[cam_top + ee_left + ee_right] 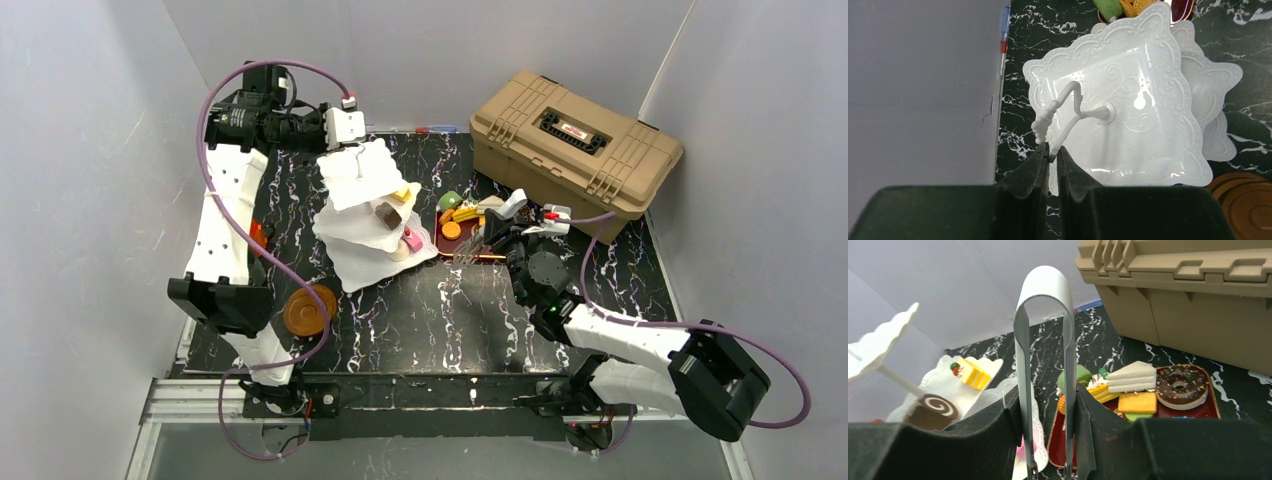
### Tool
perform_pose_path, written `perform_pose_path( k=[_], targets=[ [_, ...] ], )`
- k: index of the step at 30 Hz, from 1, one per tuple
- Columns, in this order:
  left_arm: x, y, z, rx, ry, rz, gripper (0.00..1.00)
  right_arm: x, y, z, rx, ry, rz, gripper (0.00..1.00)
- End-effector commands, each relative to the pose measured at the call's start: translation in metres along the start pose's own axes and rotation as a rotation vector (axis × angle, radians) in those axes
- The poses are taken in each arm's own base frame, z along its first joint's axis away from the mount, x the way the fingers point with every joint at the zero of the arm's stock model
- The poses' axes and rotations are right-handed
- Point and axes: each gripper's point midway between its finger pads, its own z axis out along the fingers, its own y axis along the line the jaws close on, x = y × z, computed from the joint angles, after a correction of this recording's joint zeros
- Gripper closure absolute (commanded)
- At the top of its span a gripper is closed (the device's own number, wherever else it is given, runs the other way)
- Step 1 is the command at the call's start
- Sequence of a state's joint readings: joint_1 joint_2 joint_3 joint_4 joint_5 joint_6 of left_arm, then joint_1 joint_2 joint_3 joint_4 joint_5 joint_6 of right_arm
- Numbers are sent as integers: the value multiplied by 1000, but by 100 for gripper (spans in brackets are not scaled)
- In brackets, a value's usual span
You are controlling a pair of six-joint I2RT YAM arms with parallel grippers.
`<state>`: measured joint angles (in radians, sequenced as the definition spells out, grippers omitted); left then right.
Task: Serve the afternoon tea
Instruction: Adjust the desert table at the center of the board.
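Note:
The white three-tier stand (350, 178) stands left of centre on the black marble table. My left gripper (343, 127) is shut on its wire top handle (1068, 107), fingertips pinching the loop's end (1053, 152). A yellow cake slice (402, 193), a brown swirl roll (390, 213) and a pink pastry (410, 240) lie on the lower tiers. My right gripper (492, 235) is shut on metal tongs (1045, 340) beside a red tray (1198, 412) holding a chocolate donut (1180, 387), a grey cake slice (1133, 377) and other pastries. Brown saucers (308, 310) are stacked front left. Both cups are out of view.
The tan toolbox (575, 150) stands at the back right, right behind the red tray. A pen (1004, 30) lies along the table's back edge. Grey walls close in the table on three sides. The left arm runs along the table's left edge.

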<state>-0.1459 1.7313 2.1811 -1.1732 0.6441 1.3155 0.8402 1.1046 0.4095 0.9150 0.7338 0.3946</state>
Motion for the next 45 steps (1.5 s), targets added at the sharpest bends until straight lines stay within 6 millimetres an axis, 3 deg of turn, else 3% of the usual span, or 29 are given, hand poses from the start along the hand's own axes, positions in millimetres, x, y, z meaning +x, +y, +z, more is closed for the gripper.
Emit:
perform_pose_path(
  k=[1, 6, 9, 12, 18, 21, 45],
  targets=[
    [-22, 5, -21, -111, -53, -129, 100, -23, 4, 13, 14, -78, -4, 78],
    [-16, -21, -17, -75, -59, -228, 100, -26, 0, 26, 29, -89, -58, 78],
    [-17, -27, -18, -107, -77, -228, 100, -28, -1, 34, 31, -95, -80, 78],
    [-15, -20, -19, -161, -78, -215, 100, -30, -2, 43, 35, -102, -92, 78],
    [-18, 22, -30, -334, -80, -265, 100, -29, 1, 48, 21, -97, -93, 78],
    [-21, 33, -34, -398, -106, -329, 100, -27, -2, 46, 24, -94, -91, 78],
    [-26, 21, -43, -529, -230, -751, 100, -27, -17, 46, 54, -93, -125, 78]
  ],
)
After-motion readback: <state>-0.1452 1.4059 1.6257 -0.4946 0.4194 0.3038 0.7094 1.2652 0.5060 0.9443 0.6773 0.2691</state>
